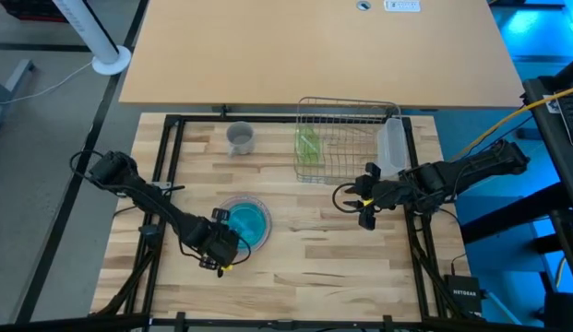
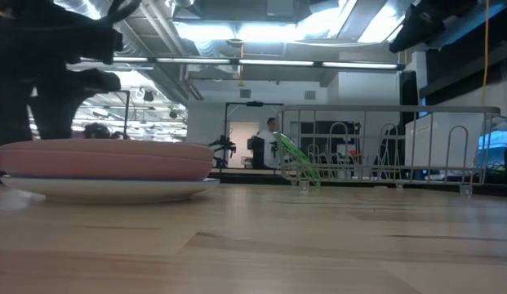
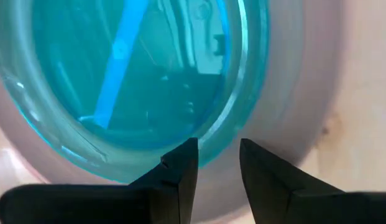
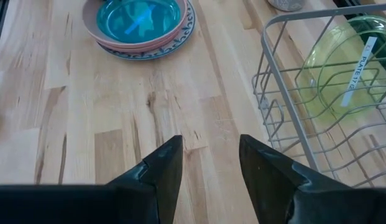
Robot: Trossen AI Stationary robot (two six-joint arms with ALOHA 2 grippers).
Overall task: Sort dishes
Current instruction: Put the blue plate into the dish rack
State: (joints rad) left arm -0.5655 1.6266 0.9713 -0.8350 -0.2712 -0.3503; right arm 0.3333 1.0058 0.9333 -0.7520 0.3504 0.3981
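Pink plate (image 1: 247, 221) sits stacked on the white plate with bluish pattern (image 4: 180, 37), front-left area of the wooden table (image 1: 304, 267); a teal-blue plate lies in it. Left gripper (image 1: 217, 242) is at the pink plate's near-left rim. In the left wrist view the fingers (image 3: 180, 177) are spread a narrow gap apart and poised over the rim; can't tell if they touch it. Nothing clamped.

Right gripper (image 1: 364, 198) hovers over bare table just in front of the wire dish rack (image 1: 346, 138), fingers (image 4: 161, 168) parted, holding nothing.

Green plate (image 1: 308, 145) stands tilted on edge in the rack's left slots. Grey cup (image 1: 240, 138) is upright on the table left of the rack, apart from it. Translucent plastic tub (image 1: 391, 143) leans against the rack's right side.
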